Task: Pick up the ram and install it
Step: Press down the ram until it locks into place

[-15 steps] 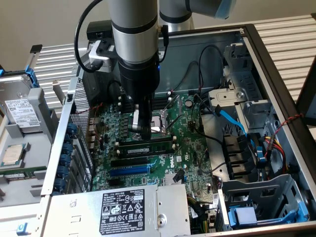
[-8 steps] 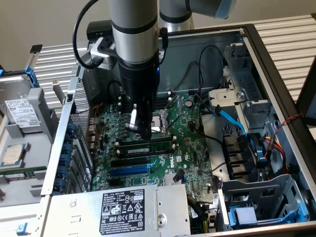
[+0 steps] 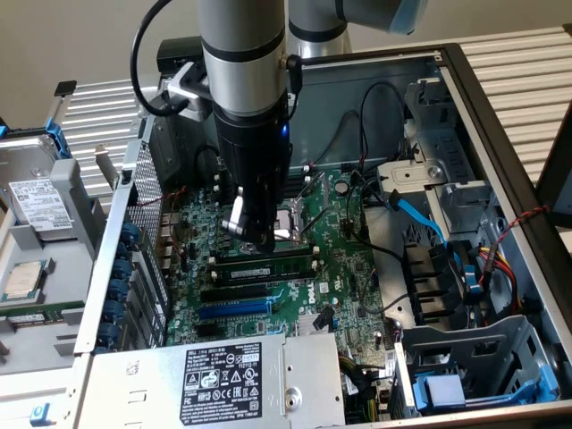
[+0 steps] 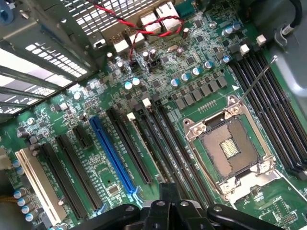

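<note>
The ram, a thin green stick with dark chips, lies along a black memory slot on the motherboard, in front of the processor socket. It looks seated in the slot. My gripper hangs straight down over the ram's middle, its fingers shut together with nothing between them. I cannot tell whether the tip touches the ram. In the wrist view the gripper is a dark shut tip over the long black memory slots.
The open processor socket lies beside the slots, and a blue expansion slot on their other side. Case walls, a power supply and a drive cage with cables ring the board. A hard drive sits outside.
</note>
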Available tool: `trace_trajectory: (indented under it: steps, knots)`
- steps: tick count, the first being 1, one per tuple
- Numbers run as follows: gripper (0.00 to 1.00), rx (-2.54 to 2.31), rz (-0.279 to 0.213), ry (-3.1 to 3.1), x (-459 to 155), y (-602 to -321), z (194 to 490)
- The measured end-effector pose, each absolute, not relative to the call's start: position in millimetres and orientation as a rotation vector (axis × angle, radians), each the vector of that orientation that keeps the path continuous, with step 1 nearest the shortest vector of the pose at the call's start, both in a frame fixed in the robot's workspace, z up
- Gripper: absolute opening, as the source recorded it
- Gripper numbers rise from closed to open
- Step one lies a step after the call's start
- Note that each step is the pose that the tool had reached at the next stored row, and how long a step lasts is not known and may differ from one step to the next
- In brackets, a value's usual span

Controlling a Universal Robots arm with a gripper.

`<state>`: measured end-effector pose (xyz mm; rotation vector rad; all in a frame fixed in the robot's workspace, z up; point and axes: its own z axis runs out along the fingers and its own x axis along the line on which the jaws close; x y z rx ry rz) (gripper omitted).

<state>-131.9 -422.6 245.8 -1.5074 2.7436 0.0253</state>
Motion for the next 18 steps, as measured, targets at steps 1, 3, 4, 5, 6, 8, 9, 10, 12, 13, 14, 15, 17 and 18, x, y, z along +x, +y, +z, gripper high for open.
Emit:
trace_trajectory:
  steps: [1, 3, 4, 5, 6, 8, 9, 10, 12, 13, 14, 15, 17, 18]
  knots:
    - [0.11, -1.488, 0.025, 2.754, -131.9, -422.6, 245.7]
    - [0.11, -1.446, 0.025, 2.776, -131.9, -422.6, 245.7]
    - [0.11, -1.424, 0.025, 2.787, -131.9, -422.6, 245.7]
    - [0.11, -1.404, 0.025, 2.797, -131.9, -422.6, 245.7]
    - [0.11, -1.384, 0.025, 2.807, -131.9, -422.6, 245.6]
    - [0.11, -1.344, 0.024, 2.826, -132.0, -422.6, 245.6]
    - [0.11, -1.324, 0.024, 2.835, -131.9, -422.6, 245.5]
    - [0.11, -1.302, 0.024, 2.845, -131.9, -422.6, 245.5]
    - [0.11, -1.261, 0.024, 2.864, -131.9, -422.6, 245.5]
    - [0.11, -1.241, 0.024, 2.872, -131.9, -422.6, 245.5]
    - [0.11, -1.222, 0.024, 2.88, -131.9, -422.6, 245.5]
    - [0.11, -1.202, 0.023, 2.889, -131.9, -422.6, 245.5]
    - [0.11, -1.162, 0.023, 2.905, -131.9, -422.6, 245.5]
    - [0.11, -1.142, 0.023, 2.912, -131.9, -422.6, 245.4]
